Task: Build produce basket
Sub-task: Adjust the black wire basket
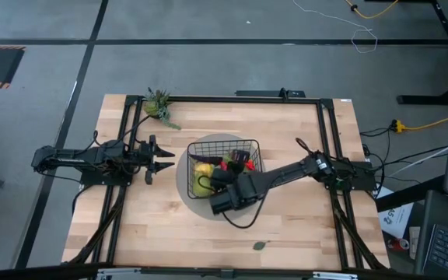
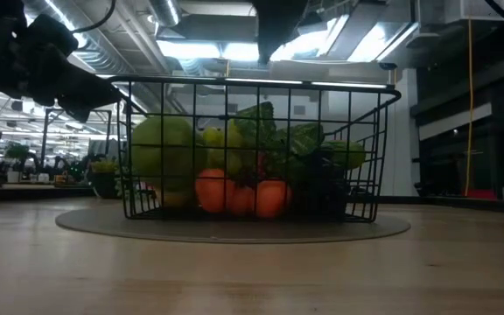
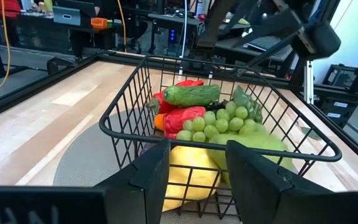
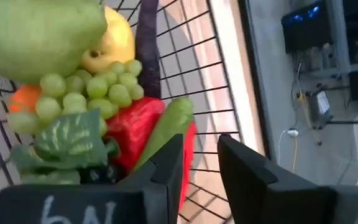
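Note:
The black wire basket point(image 1: 222, 143) stands on a round grey mat point(image 1: 183, 180) in the middle of the table. Produce fills it: a green cucumber point(image 3: 191, 94) lying on red peppers point(image 3: 185, 117), green grapes point(image 3: 219, 121), a yellow fruit point(image 3: 188, 171), a green pear point(image 4: 36, 31) and oranges point(image 2: 234, 194) at the bottom. My right gripper point(image 1: 222, 173) hangs over the basket's near side, slanting down, open, with nothing between its fingers point(image 4: 166, 168); the cucumber point(image 4: 166, 127) lies just beyond them. My left gripper point(image 1: 166, 159) waits level to the left of the basket, open.
A small green leafy plant point(image 1: 159, 105) lies at the table's far left corner. A small green piece point(image 1: 259, 246) rests near the front edge. Black rails point(image 1: 123, 194) run along both sides of the wooden top. Bare wood lies in front of the mat.

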Robot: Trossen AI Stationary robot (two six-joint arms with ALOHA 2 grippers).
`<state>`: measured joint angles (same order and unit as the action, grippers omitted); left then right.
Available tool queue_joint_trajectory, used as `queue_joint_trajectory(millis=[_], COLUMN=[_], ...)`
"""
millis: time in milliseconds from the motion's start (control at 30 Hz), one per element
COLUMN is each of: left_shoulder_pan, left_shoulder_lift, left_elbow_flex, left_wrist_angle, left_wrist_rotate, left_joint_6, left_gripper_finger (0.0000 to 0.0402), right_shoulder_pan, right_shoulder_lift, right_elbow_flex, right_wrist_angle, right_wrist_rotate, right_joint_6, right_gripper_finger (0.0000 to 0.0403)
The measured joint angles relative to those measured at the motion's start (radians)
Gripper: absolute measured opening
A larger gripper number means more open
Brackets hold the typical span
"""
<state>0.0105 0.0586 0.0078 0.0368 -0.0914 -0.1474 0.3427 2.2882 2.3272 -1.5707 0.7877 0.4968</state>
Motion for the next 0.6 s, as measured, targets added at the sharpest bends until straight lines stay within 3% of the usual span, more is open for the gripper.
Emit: queue_joint_trajectory(millis=[167, 433, 600], left_shoulder_pan=[0.0, 0.0, 0.0], left_shoulder_lift=[0.0, 0.0, 0.0], left_elbow_flex=[0.0, 0.0, 0.0], left_wrist_angle=[0.0, 0.0, 0.0], left_wrist_rotate=[0.0, 0.0, 0.0], left_joint_6=[0.0, 0.0, 0.0], left_gripper_finger=[0.0151, 0.0151, 0.0151], right_shoulder_pan=[-0.003, -0.1, -0.266], right_shoulder_lift=[-0.057, -0.236, -0.297], right_elbow_flex=[0.0, 0.0, 0.002], right_wrist_angle=[0.0, 0.0, -0.002], right_wrist_rotate=[0.07, 0.068, -0.121], right_joint_6=[-0.077, -0.086, -0.003], right_gripper_finger=[0.0101, 0.0101, 0.0101])
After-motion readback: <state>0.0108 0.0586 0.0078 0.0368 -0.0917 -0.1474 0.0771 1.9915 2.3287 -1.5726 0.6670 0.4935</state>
